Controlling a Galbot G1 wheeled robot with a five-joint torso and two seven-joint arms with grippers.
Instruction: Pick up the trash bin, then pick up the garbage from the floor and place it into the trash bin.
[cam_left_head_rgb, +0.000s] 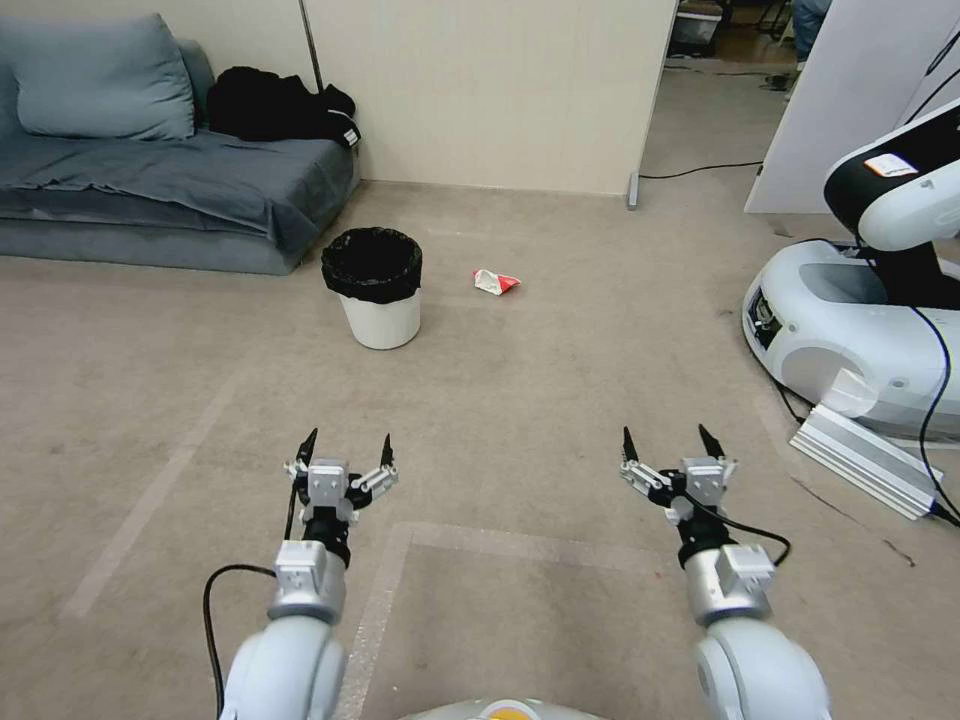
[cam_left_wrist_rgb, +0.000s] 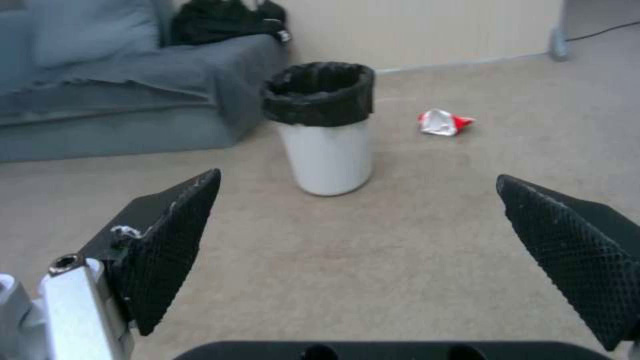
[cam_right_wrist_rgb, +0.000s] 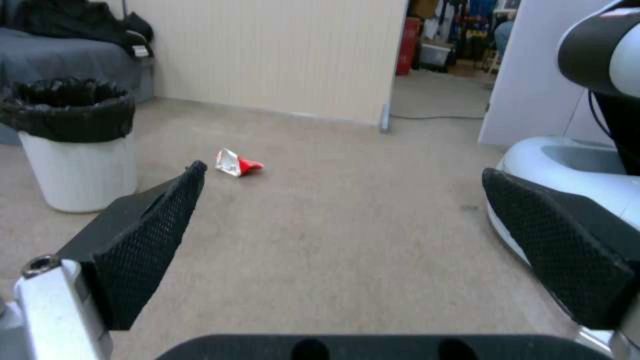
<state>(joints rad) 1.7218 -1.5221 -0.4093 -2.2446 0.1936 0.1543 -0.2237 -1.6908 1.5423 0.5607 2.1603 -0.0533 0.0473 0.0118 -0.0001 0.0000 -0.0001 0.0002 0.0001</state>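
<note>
Your items, listed left to right across the head view.

1. Sofa (cam_left_head_rgb: 150, 190): grey-blue, at your 10 o'clock against the wall, with a cushion (cam_left_head_rgb: 95, 80) at its far end and black clothing (cam_left_head_rgb: 275, 105) heaped on the near end.

2. Trash bin (cam_left_head_rgb: 378, 290): at your 11 o'clock, upright on the floor (cam_left_head_rgb: 520, 400), just beside the sofa's corner and apart from it. White round body, mouth facing straight up, black liner (cam_left_head_rgb: 372, 262) folded over the rim.

3. Left gripper (cam_left_head_rgb: 346, 448): low at your 11 o'clock, above bare carpet and well short of the bin. Fingers spread wide, holding nothing. From the left wrist view the bin (cam_left_wrist_rgb: 327, 130) sits between the two pads (cam_left_wrist_rgb: 167, 250), farther on.

4. Garbage (cam_left_head_rgb: 496, 283): one crumpled red-and-white wrapper at your 12 o'clock, lying flat near the bin's right side, not touching it. Its long axis runs roughly left-right, red end toward 3 o'clock; its folds are hard to make out at this range.

5. Right gripper (cam_left_head_rgb: 668, 447): low at your 1 o'clock, fingers likewise wide apart and empty, well clear of the wrapper (cam_right_wrist_rgb: 237, 163).

6. Second robot (cam_left_head_rgb: 860, 300): white base at your 2 o'clock, with a pale metal rail (cam_left_head_rgb: 865, 460) on the carpet beside it.

7. Surface: beige short-pile carpet with faint pale tape lines (cam_left_head_rgb: 150, 500); cream partition wall (cam_left_head_rgb: 490, 90) behind.
</note>
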